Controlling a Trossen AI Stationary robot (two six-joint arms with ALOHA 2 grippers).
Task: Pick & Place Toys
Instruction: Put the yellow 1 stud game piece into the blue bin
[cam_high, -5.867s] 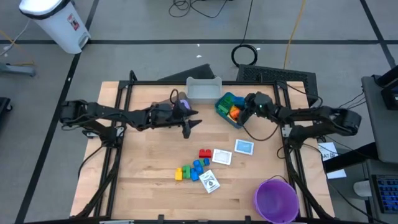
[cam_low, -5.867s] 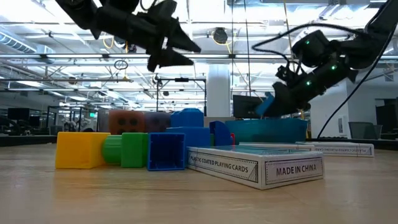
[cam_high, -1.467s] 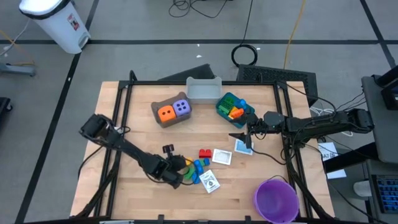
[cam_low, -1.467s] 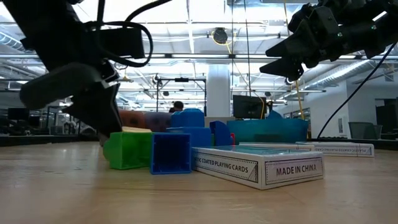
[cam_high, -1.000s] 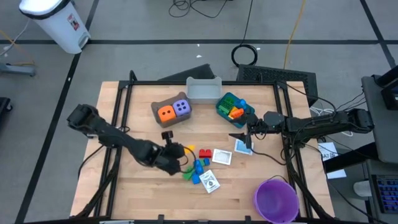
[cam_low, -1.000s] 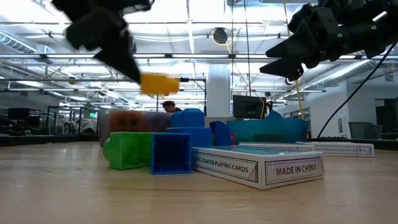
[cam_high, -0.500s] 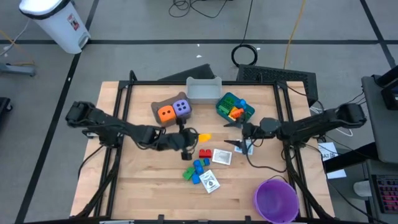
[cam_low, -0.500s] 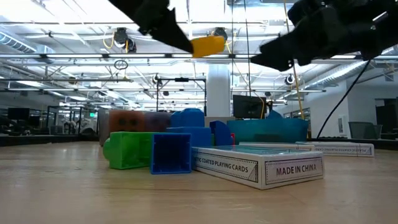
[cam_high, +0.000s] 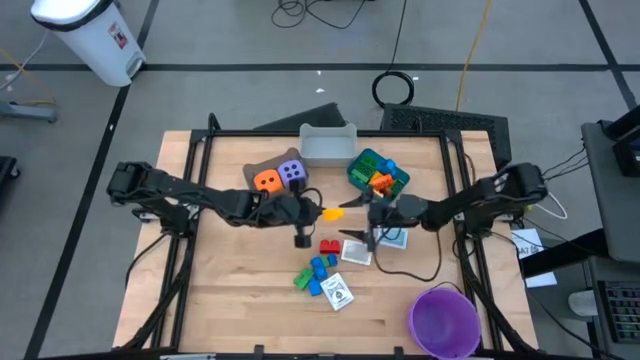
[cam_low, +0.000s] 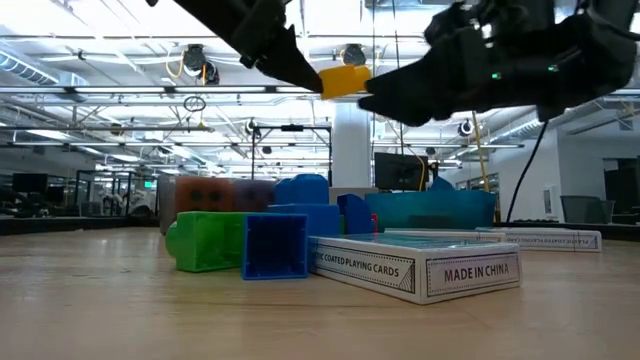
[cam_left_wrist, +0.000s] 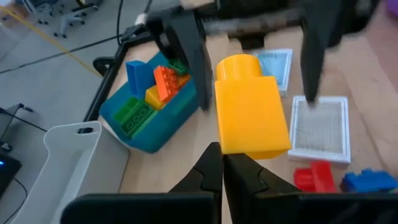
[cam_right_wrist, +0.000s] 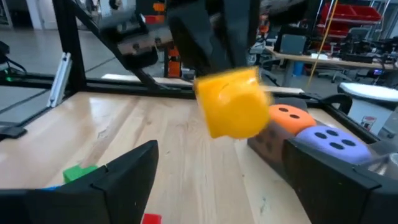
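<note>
From above, we see the left fingers (cam_high: 322, 213) have carried the small yellow plastic brick (cam_high: 328, 214) up off the wooden surface (cam_high: 230, 290), and the right fingers (cam_high: 352, 220) have come close, spread wide.

Down low, the brick (cam_low: 345, 80) hangs in the air between both.

The left wrist shows it pinched tight.

The right wrist shows it just ahead.

We think a hand-over comes next.
</note>
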